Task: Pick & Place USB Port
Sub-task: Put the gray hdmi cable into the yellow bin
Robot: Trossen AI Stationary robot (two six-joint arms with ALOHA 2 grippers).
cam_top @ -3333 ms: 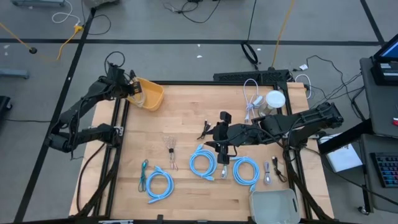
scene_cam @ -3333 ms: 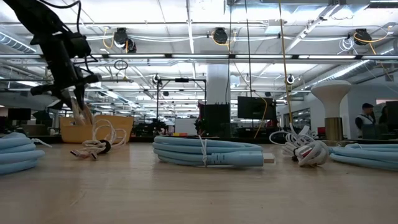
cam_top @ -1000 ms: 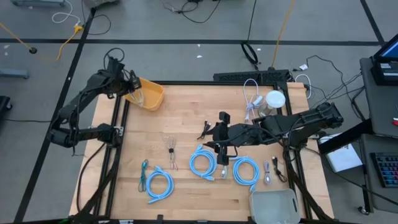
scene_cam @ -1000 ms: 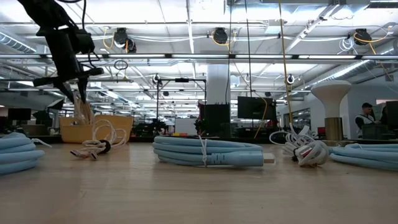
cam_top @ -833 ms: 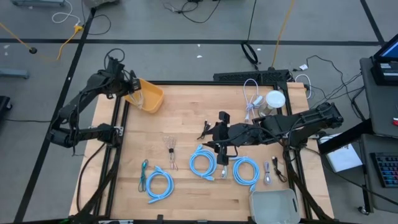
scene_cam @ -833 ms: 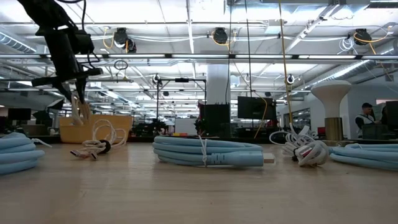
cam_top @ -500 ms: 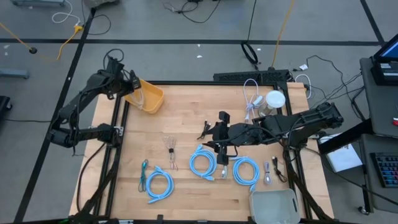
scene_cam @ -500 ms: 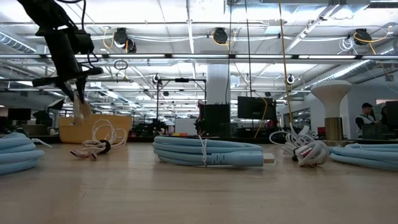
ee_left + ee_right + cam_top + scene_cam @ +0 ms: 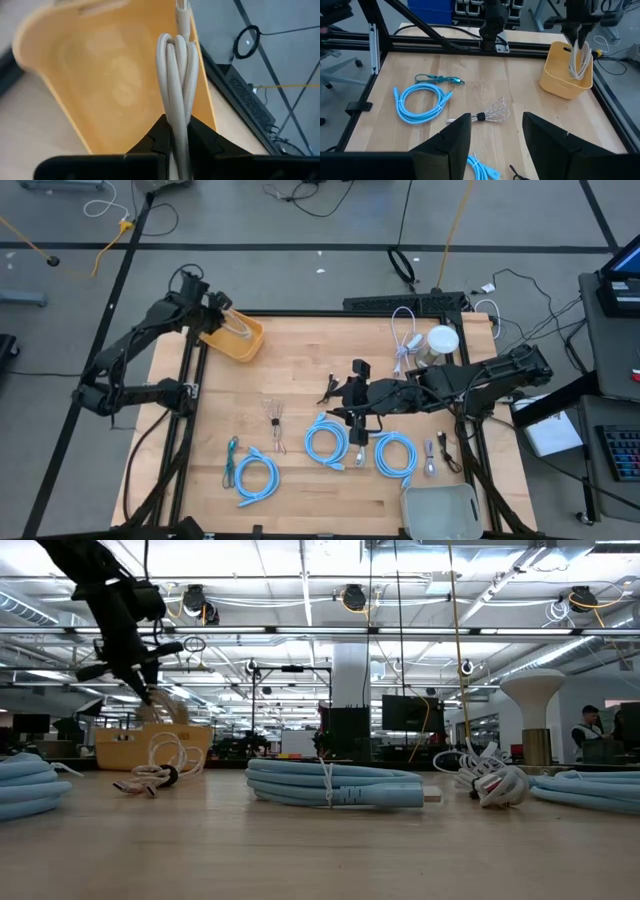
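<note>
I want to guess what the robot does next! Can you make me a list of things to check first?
1. Left gripper jaws pinched on the white cable: ok.
2. Cable bundle above the yellow bin: ok.
3. Cable already resting inside the bin: cannot tell.
4. Right gripper open and waiting over the table's middle: ok.
5. More cables left to move, like the blue coil: ok.

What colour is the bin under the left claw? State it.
Yellow bin, clearest in the right wrist view.
</note>
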